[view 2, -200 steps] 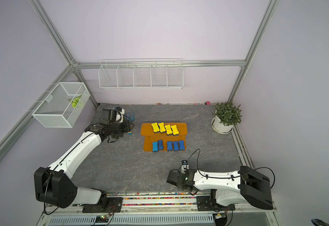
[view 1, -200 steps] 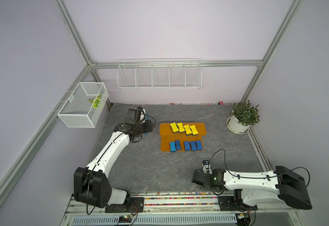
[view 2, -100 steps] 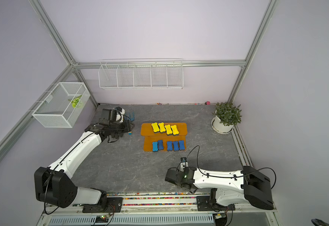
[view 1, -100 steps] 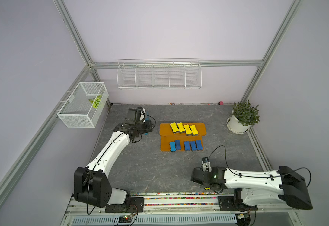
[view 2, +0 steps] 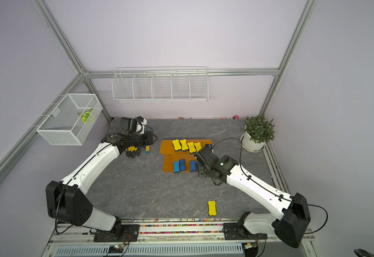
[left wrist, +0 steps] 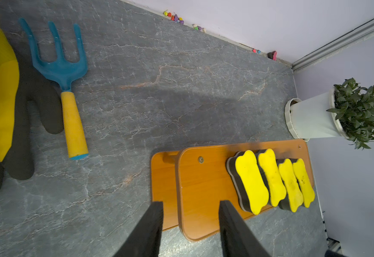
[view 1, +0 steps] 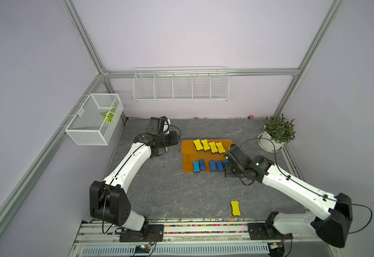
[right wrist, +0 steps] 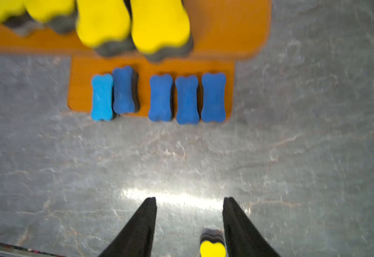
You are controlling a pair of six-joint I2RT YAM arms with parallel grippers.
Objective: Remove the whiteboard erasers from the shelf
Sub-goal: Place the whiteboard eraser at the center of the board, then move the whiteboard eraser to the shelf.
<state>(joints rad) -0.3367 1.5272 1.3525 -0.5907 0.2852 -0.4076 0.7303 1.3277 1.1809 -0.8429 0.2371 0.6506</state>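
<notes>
Jaws of your right gripper [right wrist: 189,200] stand apart, empty, before the shelf [right wrist: 81,89]; centre them across the end blue eraser [right wrist: 213,97] on its lower tier, then descend straight. Left gripper [left wrist: 190,203]: parted, empty.

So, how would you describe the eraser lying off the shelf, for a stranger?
Find the orange two-tier shelf mid-table, then look toward the front rail. A yellow bone-shaped eraser lies there alone on the grey tabletop; the other four yellow ones crowd the shelf's top board.
</notes>
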